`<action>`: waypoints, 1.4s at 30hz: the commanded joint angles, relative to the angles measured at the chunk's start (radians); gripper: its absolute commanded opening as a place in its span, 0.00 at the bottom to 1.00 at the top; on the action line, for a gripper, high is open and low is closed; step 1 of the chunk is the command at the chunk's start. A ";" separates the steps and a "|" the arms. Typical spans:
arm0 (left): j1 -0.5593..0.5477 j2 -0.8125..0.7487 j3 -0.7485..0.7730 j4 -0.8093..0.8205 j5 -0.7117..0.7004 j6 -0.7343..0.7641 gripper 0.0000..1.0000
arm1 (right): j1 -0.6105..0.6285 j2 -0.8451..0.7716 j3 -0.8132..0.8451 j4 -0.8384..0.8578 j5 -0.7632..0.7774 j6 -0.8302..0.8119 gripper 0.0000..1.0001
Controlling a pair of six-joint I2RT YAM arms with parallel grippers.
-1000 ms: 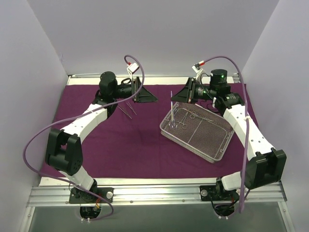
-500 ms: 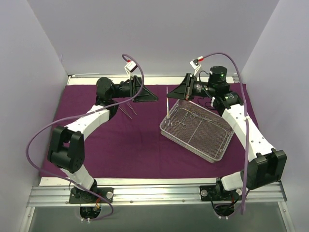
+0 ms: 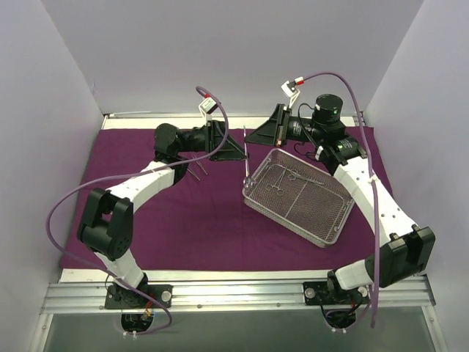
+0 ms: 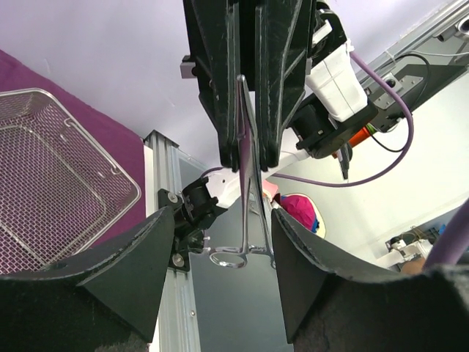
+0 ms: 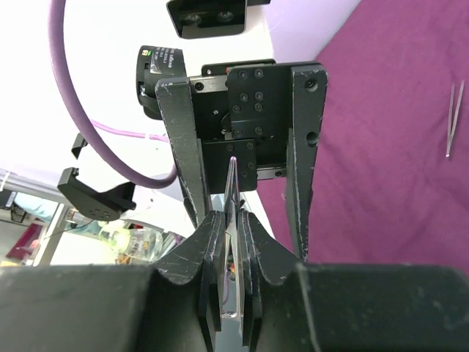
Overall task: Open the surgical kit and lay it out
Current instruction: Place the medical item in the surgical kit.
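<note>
The purple cloth wrap (image 3: 183, 220) lies spread flat over the table. The silver mesh tray (image 3: 324, 239) sits on it at the right, with several forceps (image 3: 289, 176) inside. My right gripper (image 3: 254, 136) is shut on one pair of forceps (image 3: 247, 163), which hangs in the air left of the tray. In the right wrist view the pads (image 5: 212, 242) clamp its shaft (image 5: 234, 242). My left gripper (image 3: 233, 150) faces it, open. In the left wrist view the forceps (image 4: 245, 183) hang between my left fingers (image 4: 146, 257), ring handles low, with gaps on both sides.
Thin tweezers (image 3: 196, 169) lie on the cloth behind the left arm and also show in the right wrist view (image 5: 454, 121). The mesh tray shows at the left of the left wrist view (image 4: 110, 172). Grey walls close in the sides and back.
My right gripper has carried the forceps left, out over the tray's corner. My left gripper has swung right to meet it, so the forceps now sit between its open fingers.
</note>
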 commanded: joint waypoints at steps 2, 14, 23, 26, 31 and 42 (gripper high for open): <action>-0.001 0.010 0.040 0.161 0.002 -0.068 0.64 | 0.011 0.001 0.033 0.083 -0.038 0.026 0.00; -0.016 0.026 0.034 0.305 -0.004 -0.165 0.58 | 0.017 -0.002 0.010 0.133 -0.041 0.058 0.00; -0.015 0.048 0.047 0.387 -0.005 -0.237 0.47 | 0.018 0.004 0.002 0.145 -0.044 0.064 0.00; -0.016 0.054 0.051 0.406 -0.004 -0.253 0.42 | 0.018 0.006 0.001 0.145 -0.046 0.066 0.00; -0.016 0.062 0.054 0.440 -0.004 -0.285 0.38 | 0.018 0.012 -0.001 0.148 -0.049 0.066 0.00; -0.007 0.062 0.056 0.462 -0.008 -0.303 0.25 | 0.018 0.018 -0.015 0.162 -0.049 0.075 0.00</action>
